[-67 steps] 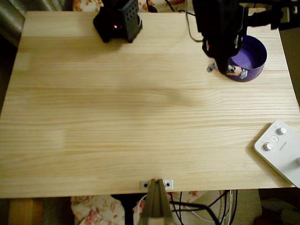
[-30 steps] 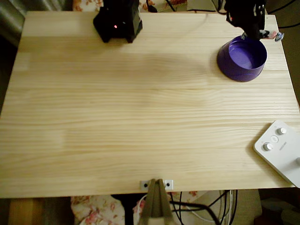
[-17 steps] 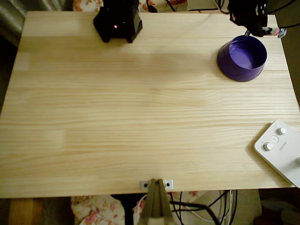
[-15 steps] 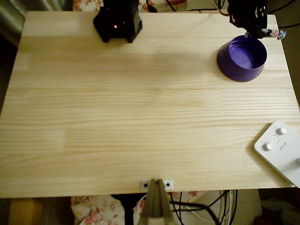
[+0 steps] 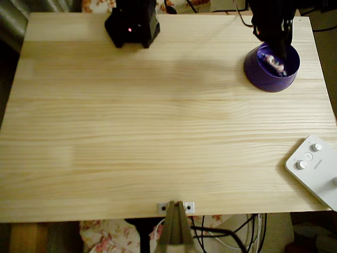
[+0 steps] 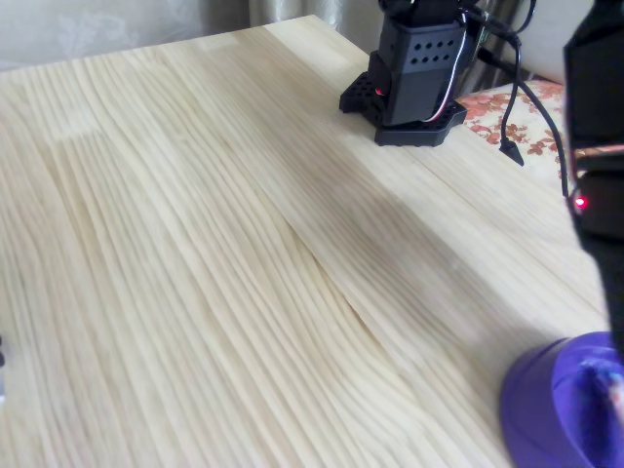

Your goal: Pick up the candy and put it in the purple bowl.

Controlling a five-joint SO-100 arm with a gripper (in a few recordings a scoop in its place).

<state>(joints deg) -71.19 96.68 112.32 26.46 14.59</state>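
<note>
In the overhead view, a pale pine tabletop (image 5: pixel 158 121) with long grain lines runs across the picture. At its far edge, left of centre, stands the arm's black boxy base (image 5: pixel 132 21) with a small red light; in the fixed view the same base (image 6: pixel 414 73) is a perforated black housing with cables trailing off to the right over a floral cloth (image 6: pixel 512 117). At the near edge of the tabletop in the overhead view, a small metal bracket (image 5: pixel 176 207) is fixed at the middle, with a wooden post below it.

Further right in the overhead view, the round purple plastic bowl (image 5: pixel 259 71) with sloping sides sits near the far right corner of the tabletop. The black arm reaches down over its far rim, and the fingers (image 5: pixel 279 52) hang over the bowl's lighter violet inside. The small pinkish-white wrapped candy (image 5: pixel 274 62) lies within the bowl, just beside the tips; whether the fingers are clamped on it or parted I cannot tell. In the fixed view the bowl (image 6: pixel 536 400) shows at the lower right corner, with the dark arm rising above it and a blurred pale shape inside.

At the right edge, near the front, a white flat device with round knobs (image 5: pixel 315 168) rests well apart from the bowl.
</note>
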